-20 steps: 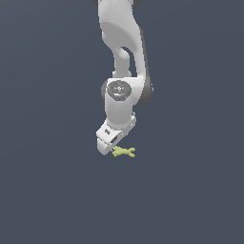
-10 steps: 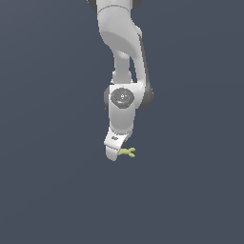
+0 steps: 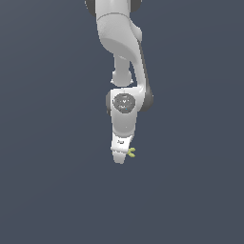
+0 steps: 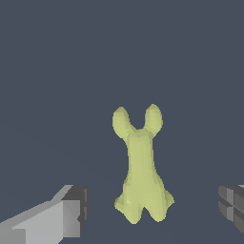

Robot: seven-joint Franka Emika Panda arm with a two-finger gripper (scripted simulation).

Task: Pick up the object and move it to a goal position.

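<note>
In the exterior view we see only a sliver of the object [image 3: 131, 152]: two short yellow-green stubs poking out on the exterior view's right of the gripper [image 3: 120, 159], while the rest of the piece is hidden behind the white hand. The fingertips themselves cannot be made out there, since the hand narrows to one pale wedge, and the top of the arm [image 3: 119, 33] is cut off by the upper edge of the frame.

The wrist view gives us far more. The object [image 4: 140, 167] shows whole, a flat yellow-green shape with two rounded lobes at one end, a narrow waist and a broader end with stubby lumps, lying on the plain dark surface [image 4: 57, 71]. Each finger is cut off by the frame, so we see only the tips: one pale grey finger [image 4: 52, 219] with a dark pad, and just the ribbed dark pad [image 4: 233, 206] of the other at the picture's edge.

All round the piece the surface is bare and uniform, with open room on every side in both views.

The gripper [image 4: 151, 209] stands spread wide, with the object's broad end between the two tips. A clear gap of dark surface shows between the piece and each pad, so neither finger touches it, and it grasps nothing.
</note>
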